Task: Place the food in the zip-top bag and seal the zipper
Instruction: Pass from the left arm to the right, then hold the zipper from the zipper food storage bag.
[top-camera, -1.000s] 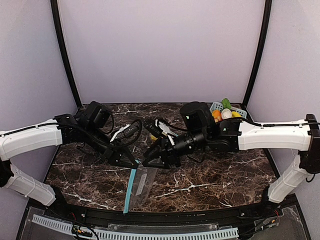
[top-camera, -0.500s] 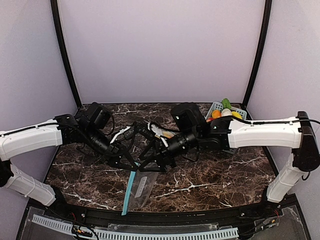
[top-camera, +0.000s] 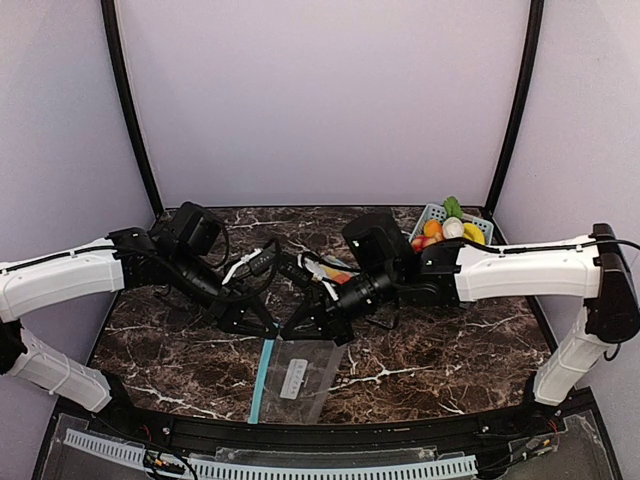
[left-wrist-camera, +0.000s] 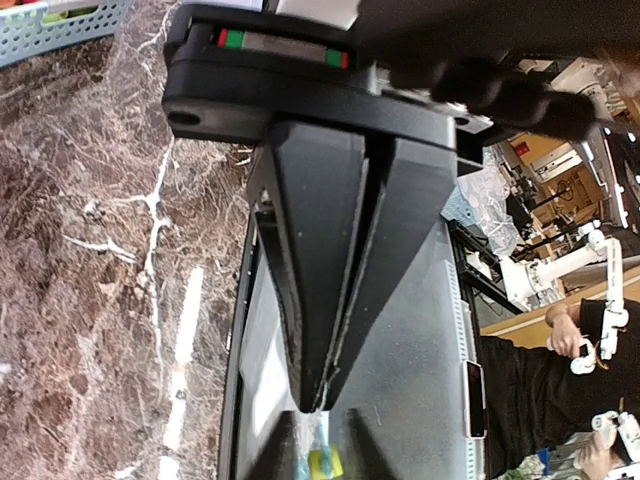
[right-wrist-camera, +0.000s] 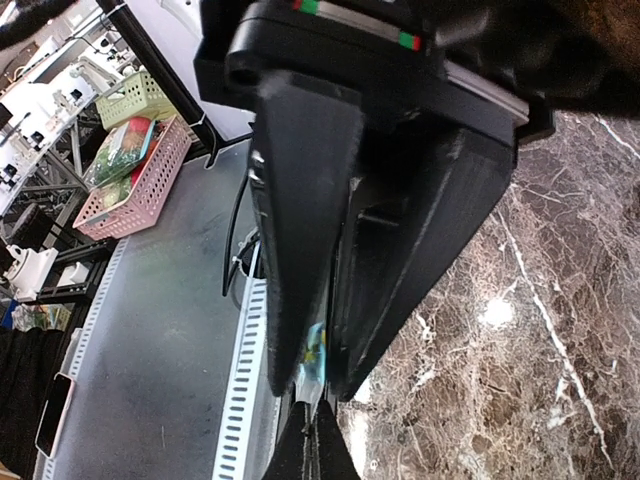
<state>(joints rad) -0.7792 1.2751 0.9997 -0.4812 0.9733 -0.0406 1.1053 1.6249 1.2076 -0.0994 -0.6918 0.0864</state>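
Two claws meet over the bench (top-camera: 450, 350). The left claw (top-camera: 258, 325) and the right claw (top-camera: 318, 330) are both pinched on the top edge of the clear bag (top-camera: 300, 372), which lies just below them. The food (top-camera: 453, 228) sits in a basket (top-camera: 432, 212), well apart at the back right. It looks like the bag-opening step. Next, one claw likely must let go and fetch a toy.
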